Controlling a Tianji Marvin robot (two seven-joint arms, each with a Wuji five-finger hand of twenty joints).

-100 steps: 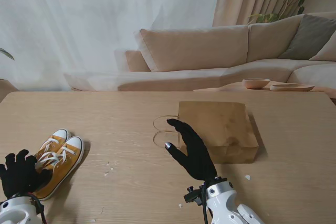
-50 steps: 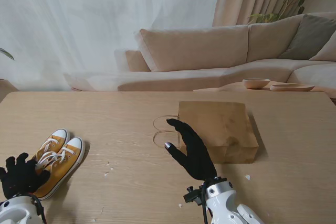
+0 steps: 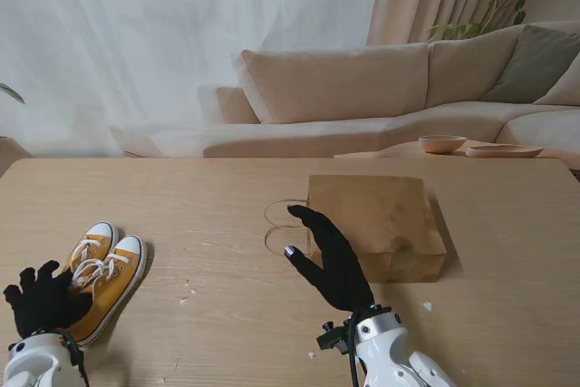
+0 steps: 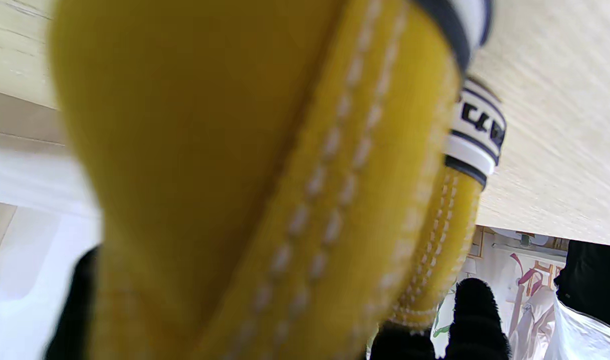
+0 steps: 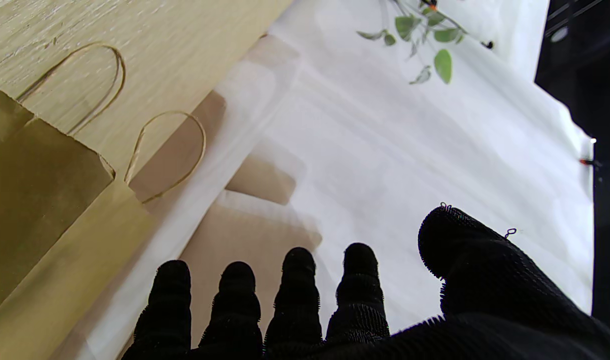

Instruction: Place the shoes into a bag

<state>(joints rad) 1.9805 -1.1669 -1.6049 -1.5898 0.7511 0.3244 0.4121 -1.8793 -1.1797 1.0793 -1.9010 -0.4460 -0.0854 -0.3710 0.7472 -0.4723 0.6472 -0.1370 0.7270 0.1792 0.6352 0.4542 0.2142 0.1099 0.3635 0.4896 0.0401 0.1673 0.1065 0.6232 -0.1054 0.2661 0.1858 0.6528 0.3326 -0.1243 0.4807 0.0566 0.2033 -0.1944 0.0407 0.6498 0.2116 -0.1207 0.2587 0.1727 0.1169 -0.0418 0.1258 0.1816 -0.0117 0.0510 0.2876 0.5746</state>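
A pair of yellow sneakers with white laces and toe caps lies at the left of the wooden table, toes pointing away from me. My left hand sits at their heels, its black fingers spread, open. In the left wrist view a yellow heel fills the picture, with fingertips beside it. A brown paper bag lies flat at centre right, and its twine handles point left. My right hand hovers open beside the bag's mouth, fingers straight. The right wrist view shows the bag, its handles and the hand.
A beige sofa stands beyond the table's far edge. A bowl and a plate rest on a low surface at far right. Small white scraps lie on the table between shoes and bag.
My left hand has come down a little at the shoes' heels, its fingers still open. The shoes, bag and right hand have not moved.
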